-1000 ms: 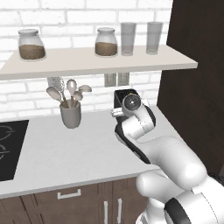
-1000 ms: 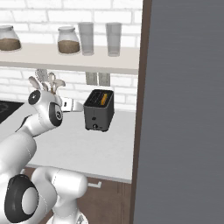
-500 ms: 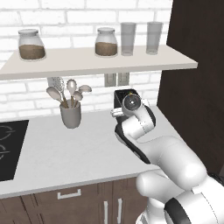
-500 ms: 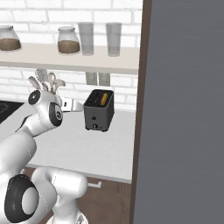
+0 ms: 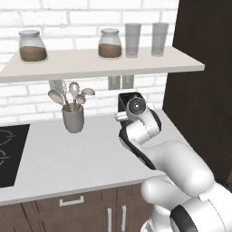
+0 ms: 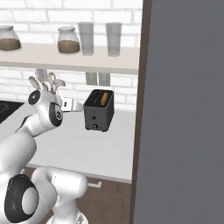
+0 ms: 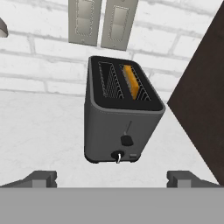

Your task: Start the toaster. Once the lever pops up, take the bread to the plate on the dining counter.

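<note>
**Open gripper facing the toaster, bread in the right slot**

You have a white worktop (image 6: 100,144) running under a brick wall, with a dark tall panel (image 6: 183,109) closing it off at 3 o'clock in the right base view. Above it, a pale shelf (image 5: 90,63) carries two jars and two glasses.

The toaster (image 7: 120,118) stands on the worktop below two wall sockets (image 7: 103,22), near the dark panel. In the hand view you look down on its front face: a lever tab (image 7: 127,140) sits low on the slider track, and a small knob (image 7: 117,155) lies at 6 o'clock from it.

At 9 o'clock from the toaster in the left base view you see a grey utensil cup (image 5: 73,118) holding spoons.

The gripper (image 7: 116,178) is spread wide with nothing between its tips, which frame the toaster from short of its front face, apart from it.

The bread (image 7: 131,82) stands upright in the toaster's right slot, its orange edge showing.
</note>
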Available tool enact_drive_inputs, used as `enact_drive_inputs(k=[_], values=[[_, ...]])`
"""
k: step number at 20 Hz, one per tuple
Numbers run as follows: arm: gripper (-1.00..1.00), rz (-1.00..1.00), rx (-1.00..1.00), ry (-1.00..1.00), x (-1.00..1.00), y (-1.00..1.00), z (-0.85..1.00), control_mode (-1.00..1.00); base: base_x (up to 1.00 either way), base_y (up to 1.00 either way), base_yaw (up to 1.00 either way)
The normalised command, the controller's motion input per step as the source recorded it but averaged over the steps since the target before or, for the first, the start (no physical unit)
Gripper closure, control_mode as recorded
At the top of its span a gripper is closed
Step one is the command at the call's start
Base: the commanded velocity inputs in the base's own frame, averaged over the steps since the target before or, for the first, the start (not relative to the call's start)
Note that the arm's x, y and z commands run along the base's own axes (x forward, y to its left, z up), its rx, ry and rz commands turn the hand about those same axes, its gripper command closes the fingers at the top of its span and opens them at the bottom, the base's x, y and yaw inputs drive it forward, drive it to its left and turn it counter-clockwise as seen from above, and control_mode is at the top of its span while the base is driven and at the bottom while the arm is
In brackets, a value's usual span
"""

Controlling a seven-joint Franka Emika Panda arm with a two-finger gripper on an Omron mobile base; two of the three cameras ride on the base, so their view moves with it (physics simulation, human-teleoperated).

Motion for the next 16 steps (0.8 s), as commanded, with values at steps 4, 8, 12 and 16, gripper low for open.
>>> enact_drive_inputs(k=[4, 8, 12, 16], values=[[-1.0, 0.0, 0.0, 0.0, 0.0, 0.0, 0.0, -1.0, 0.0, 0.0, 0.0], [-1.0, 0.0, 0.0, 0.0, 0.0, 0.0, 0.0, -1.0, 0.0, 0.0, 0.0], [-1.0, 0.0, 0.0, 0.0, 0.0, 0.0, 0.0, -1.0, 0.0, 0.0, 0.0], [-1.0, 0.0, 0.0, 0.0, 0.0, 0.0, 0.0, -1.0, 0.0, 0.0, 0.0]])
